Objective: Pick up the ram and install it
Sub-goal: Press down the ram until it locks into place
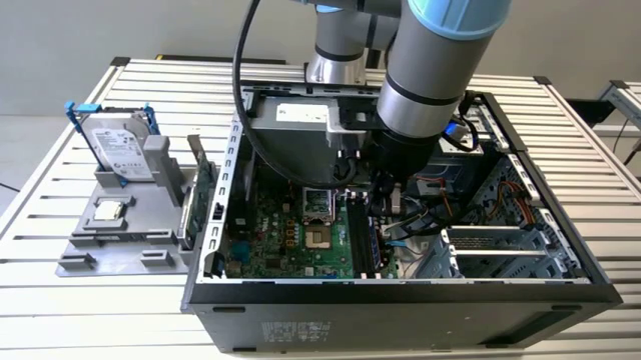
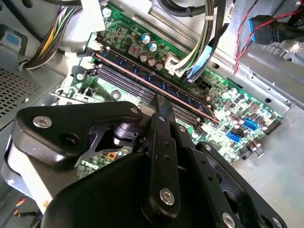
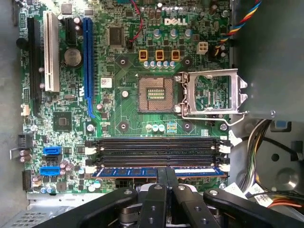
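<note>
The ram (image 3: pixel 128 172) is a dark blue stick with small chips, standing upright in the memory slot nearest my gripper on the green motherboard (image 3: pixel 128 102). In the second wrist view the ram (image 2: pixel 137 74) runs slantwise across the board beside the empty black slots (image 2: pixel 118 85). My gripper (image 3: pixel 167 175) has its black fingers (image 2: pixel 160 123) pressed together, tips on the ram's top edge near its middle. In the exterior view the gripper (image 1: pixel 386 208) reaches down into the open computer case (image 1: pixel 401 289), over the ram (image 1: pixel 377 240).
Outside the case, on the exterior view's left, a grey holder (image 1: pixel 110 232) carries a silver hard drive with blue brackets (image 1: pixel 125 150) and a green circuit card (image 1: pixel 200 180). Cable bundles (image 2: pixel 199 52), the open processor socket (image 3: pixel 154 92) and metal drive cages (image 1: pixel 501 247) crowd the case.
</note>
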Tool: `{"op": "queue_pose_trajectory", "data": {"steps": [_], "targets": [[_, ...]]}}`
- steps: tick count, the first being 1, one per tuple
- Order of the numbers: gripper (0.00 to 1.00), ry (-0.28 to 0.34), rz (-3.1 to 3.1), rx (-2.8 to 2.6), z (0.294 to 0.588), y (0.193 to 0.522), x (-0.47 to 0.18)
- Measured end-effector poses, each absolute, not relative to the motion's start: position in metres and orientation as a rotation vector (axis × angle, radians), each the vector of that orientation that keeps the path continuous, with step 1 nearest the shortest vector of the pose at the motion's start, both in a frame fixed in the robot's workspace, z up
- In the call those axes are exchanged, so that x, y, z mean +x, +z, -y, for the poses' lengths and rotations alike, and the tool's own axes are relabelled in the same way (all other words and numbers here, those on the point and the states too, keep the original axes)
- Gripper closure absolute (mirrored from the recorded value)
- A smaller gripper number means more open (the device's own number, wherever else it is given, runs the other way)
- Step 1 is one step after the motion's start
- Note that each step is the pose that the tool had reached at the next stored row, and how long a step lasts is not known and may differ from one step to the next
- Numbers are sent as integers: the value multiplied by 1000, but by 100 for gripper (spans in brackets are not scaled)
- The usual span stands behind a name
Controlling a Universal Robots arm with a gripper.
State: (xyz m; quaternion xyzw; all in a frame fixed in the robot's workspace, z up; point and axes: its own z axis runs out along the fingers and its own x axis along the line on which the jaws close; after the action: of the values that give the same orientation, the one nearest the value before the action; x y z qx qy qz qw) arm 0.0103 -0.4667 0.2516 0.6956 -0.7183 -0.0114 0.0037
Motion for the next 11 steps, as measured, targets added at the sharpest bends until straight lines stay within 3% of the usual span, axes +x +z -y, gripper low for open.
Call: {"op": "queue_pose_trajectory", "data": {"steps": [11], "targets": [[100, -36, 2250, 2182, 464, 242, 13]]}}
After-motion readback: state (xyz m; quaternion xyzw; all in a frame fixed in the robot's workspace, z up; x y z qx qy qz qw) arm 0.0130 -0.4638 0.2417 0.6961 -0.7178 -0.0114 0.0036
